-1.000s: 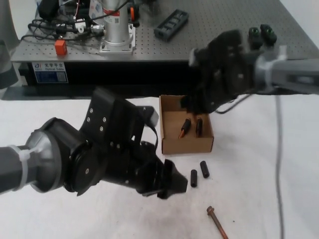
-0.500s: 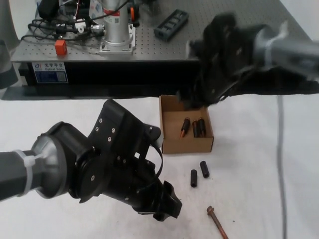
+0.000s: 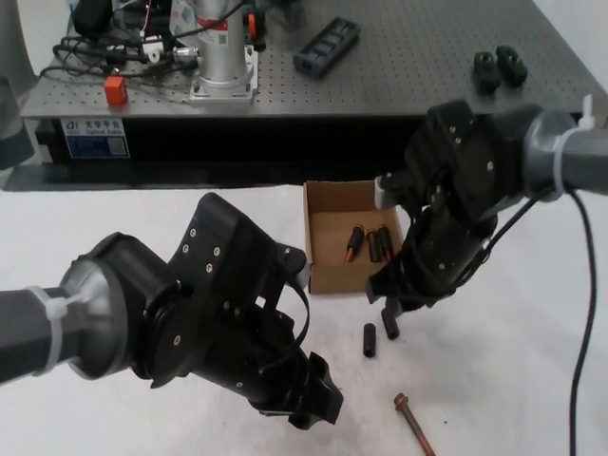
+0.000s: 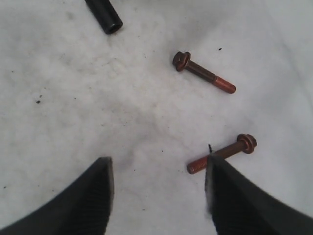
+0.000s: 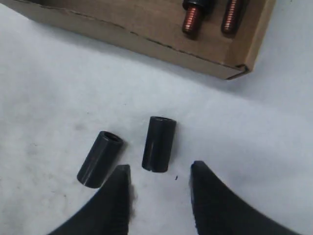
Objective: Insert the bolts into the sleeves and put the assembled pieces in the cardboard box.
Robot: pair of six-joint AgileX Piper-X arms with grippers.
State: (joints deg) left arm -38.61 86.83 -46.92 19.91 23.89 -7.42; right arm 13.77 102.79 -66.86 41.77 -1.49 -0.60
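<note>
Bolts, loose, copper-coloured: one bolt (image 4: 203,73) is lying flat on the white-covered table (image 3: 494,380); a second bolt (image 4: 222,154) is lying near it, its shaft passing just by the tip of one finger (image 4: 234,196) of the left pincer (image 4: 159,196), contact not being discernible. Sleeves, loose, black: two are lying side by side on the table, apart from each other and just outside the cardboard box (image 5: 146,44); the sleeve nearer the box is lying in line with the gap of the right pincer (image 5: 159,196), the other sleeve (image 5: 100,158) lying off to one side of it. Assembled pieces (image 3: 353,244): lying inside the cardboard box, threaded ends (image 5: 193,19) showing over its wall. Right pincer: hovering low over the two sleeves beside the box, fingers parted, gripping nothing. Left pincer: hanging over the bare cover near the two bolts, fingers spread wide, gripping nothing; in the high view its arm is occupying the near left part of the table. Surroundings: a perforated metal board (image 3: 427,57) is standing behind the table, carrying a metal post (image 3: 223,57), an orange block (image 3: 115,90), a black slotted tray (image 3: 326,46) and a tangle of cables (image 3: 104,47).
</note>
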